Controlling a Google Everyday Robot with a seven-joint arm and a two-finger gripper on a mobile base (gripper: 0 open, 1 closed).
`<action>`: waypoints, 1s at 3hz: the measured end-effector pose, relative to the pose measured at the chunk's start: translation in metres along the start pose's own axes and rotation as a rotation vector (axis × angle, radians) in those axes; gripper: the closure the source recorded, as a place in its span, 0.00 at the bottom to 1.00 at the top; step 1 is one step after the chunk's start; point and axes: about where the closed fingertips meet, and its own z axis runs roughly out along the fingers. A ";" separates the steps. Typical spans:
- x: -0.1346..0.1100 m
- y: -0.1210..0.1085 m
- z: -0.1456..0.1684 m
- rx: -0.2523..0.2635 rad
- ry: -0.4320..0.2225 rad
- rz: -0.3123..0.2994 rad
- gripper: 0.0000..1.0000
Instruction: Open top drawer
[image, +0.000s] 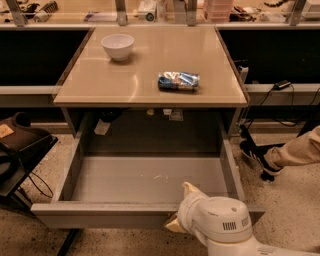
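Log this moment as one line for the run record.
top drawer: pulled out, tray floor exposed | gripper: at drawer's front edge, right of centre | tabletop: white bowl, blue can

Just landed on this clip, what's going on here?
A robot arm is working the top drawer under a tan table. The drawer stands pulled far out, so the opening looks essentially done. The end effector sits at the drawer's front edge, right of centre. A white bowl and a blue can lie on the tabletop. Someone's leg shows at the right.
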 end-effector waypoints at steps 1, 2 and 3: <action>0.000 0.000 0.000 0.000 0.000 0.000 0.58; 0.000 0.000 0.000 0.000 0.000 0.000 0.35; 0.000 0.000 0.000 0.000 0.000 0.000 0.12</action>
